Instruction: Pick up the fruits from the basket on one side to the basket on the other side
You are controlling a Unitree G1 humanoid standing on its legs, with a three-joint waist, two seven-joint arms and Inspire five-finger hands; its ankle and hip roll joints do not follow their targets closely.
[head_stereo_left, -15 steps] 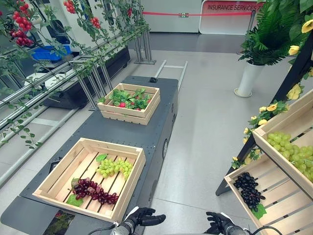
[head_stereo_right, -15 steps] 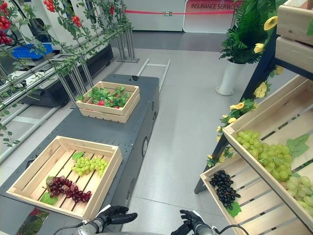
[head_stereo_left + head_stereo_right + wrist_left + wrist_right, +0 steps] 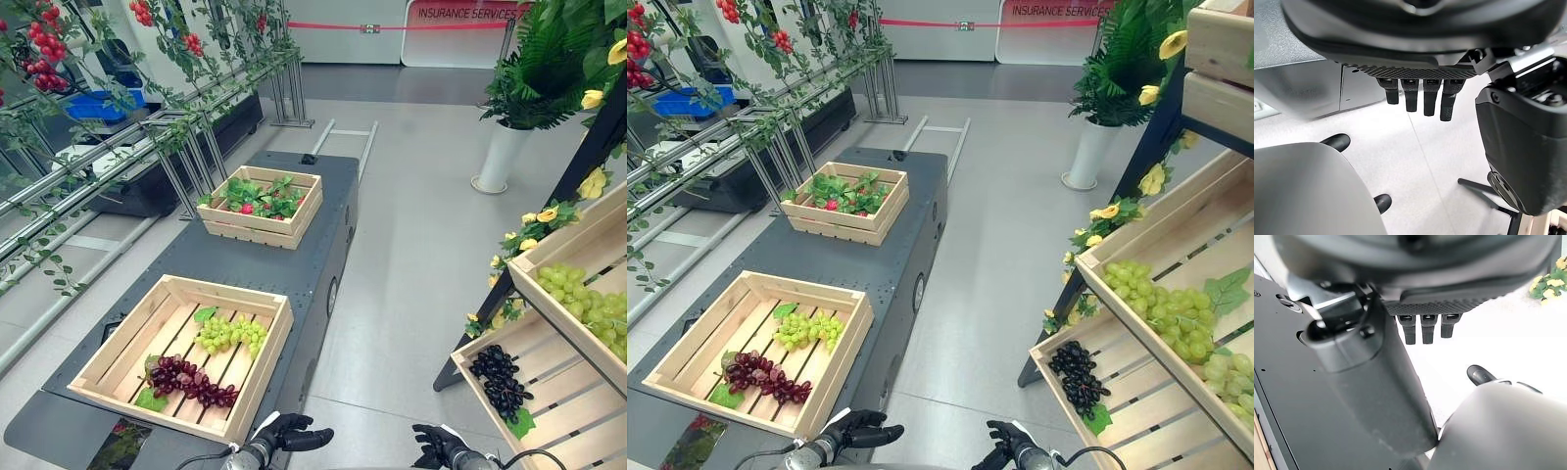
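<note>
A light wooden crate (image 3: 265,364) sits on the near end of a dark cart (image 3: 294,269); it holds a green grape bunch (image 3: 230,334) and a dark red grape bunch (image 3: 191,380). On the sloped shelf at the right, a lower crate (image 3: 568,421) holds black grapes (image 3: 500,380) and an upper crate (image 3: 558,245) holds green grapes (image 3: 588,304). My left hand (image 3: 289,433) hangs low at the cart's near corner, open and holding nothing, its fingers (image 3: 1420,98) straight. My right hand (image 3: 438,448) is beside it over the floor, fingers (image 3: 1422,330) straight and holding nothing.
A second crate (image 3: 240,233) with red fruit and leaves stands at the cart's far end. A metal rack (image 3: 118,147) with vines runs along the left. A potted plant (image 3: 500,157) stands far right. Grey floor (image 3: 411,274) separates cart and shelf.
The camera has shifted very slightly. Both hands and all the fruit hold their places.
</note>
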